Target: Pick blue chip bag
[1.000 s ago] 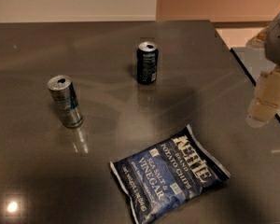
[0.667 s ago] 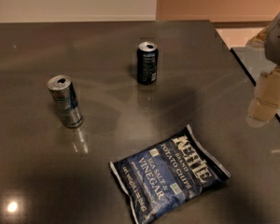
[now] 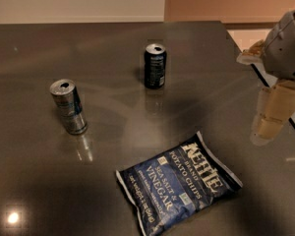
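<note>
The blue chip bag (image 3: pixel 179 188) lies flat on the dark table (image 3: pixel 108 48), near the front edge and right of the middle, with its white lettering facing up. My gripper (image 3: pixel 263 132) hangs at the right edge of the view, above the table's right side. It is up and to the right of the bag and well apart from it. It holds nothing that I can see.
A dark blue drink can (image 3: pixel 155 66) stands upright behind the bag at the table's centre. A silver-blue slim can (image 3: pixel 68 106) stands upright to the left. The table's right edge runs just beside the gripper, with a pale floor beyond.
</note>
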Available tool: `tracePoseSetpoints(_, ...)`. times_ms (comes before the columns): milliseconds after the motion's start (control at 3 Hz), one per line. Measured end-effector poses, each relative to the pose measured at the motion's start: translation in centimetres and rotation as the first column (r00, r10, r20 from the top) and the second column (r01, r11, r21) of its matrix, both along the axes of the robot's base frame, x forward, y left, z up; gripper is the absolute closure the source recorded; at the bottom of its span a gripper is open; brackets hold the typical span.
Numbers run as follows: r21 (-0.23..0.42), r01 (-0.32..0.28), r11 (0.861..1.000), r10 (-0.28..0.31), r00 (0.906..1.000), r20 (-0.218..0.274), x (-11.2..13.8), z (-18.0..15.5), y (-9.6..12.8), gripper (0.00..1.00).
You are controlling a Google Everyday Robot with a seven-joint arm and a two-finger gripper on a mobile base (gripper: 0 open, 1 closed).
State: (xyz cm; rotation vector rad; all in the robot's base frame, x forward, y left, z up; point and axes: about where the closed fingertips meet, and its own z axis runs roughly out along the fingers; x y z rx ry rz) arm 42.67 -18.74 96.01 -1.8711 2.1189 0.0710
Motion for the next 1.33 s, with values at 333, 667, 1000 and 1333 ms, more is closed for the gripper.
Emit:
tracePoseSetpoints(333,0.043,-0.121,0.992,0.122,0.9921,-0.027,-1.6,-1.8,2.0,0.00)
tracePoseSetpoints(667,0.071,-0.224,0.972,0.227,0.9726,-0.048,-3.9,-3.9,3.9,0.00)
tracePoseSetpoints(1000,0.053,-0.346,0.937,0.348,0.9366,-0.043,-6.7,-7.0,6.4,0.00)
tracePoseSetpoints(1333,0.026,-0.404,0.914,0.405,0.9140,-0.026,-7.8,-9.3,7.8,0.00)
